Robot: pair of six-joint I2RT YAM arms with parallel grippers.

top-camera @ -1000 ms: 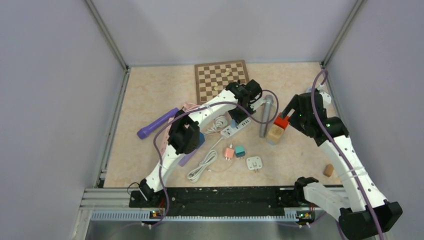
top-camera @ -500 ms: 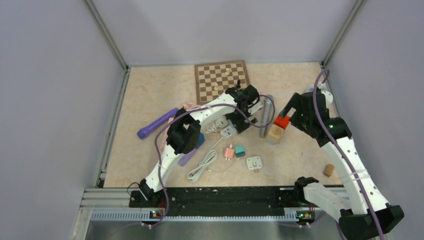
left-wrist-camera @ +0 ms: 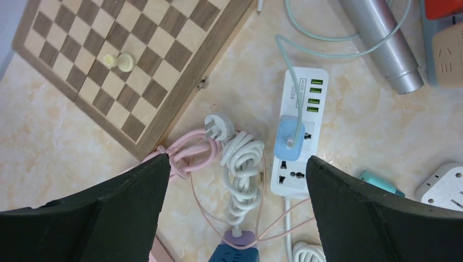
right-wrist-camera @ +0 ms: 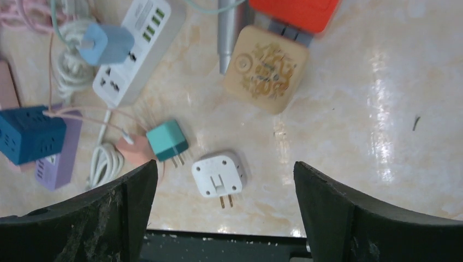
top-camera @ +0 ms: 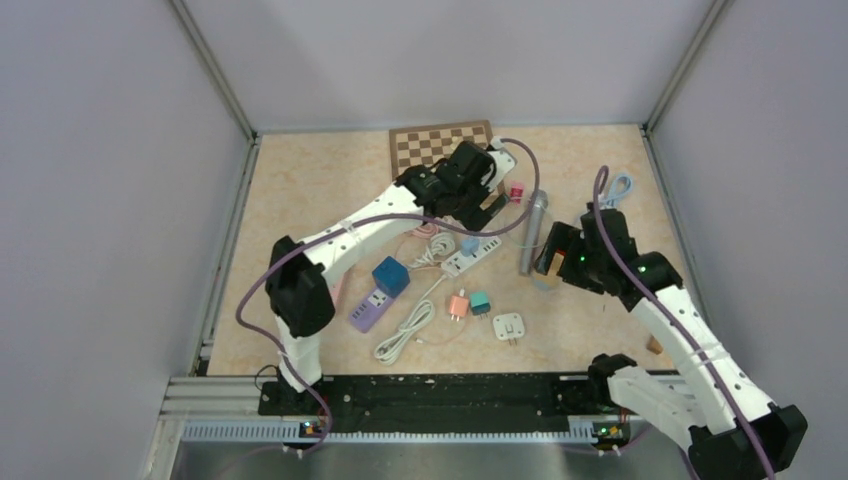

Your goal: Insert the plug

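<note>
Seemingly seated in the white power strip (top-camera: 478, 253): light-blue plug (top-camera: 469, 244), toward six o'clock from the chessboard (top-camera: 425, 148). Left end effector (left-wrist-camera: 236, 164) and right end effector (right-wrist-camera: 225, 169) spread, empty. Best to lift straight up, clear of the teal cord (left-wrist-camera: 306, 49), avoiding tugs.

The top external camera sits high above and behind the arm bases, looking down and forward over the whole table (top-camera: 300, 200). The left wrist camera hangs close over the far middle, facing down at a slant. The right wrist camera looks down from just right of it and nearer, and both views share the white power strip (left-wrist-camera: 293, 180) and the blue plug (left-wrist-camera: 289, 141).
</note>
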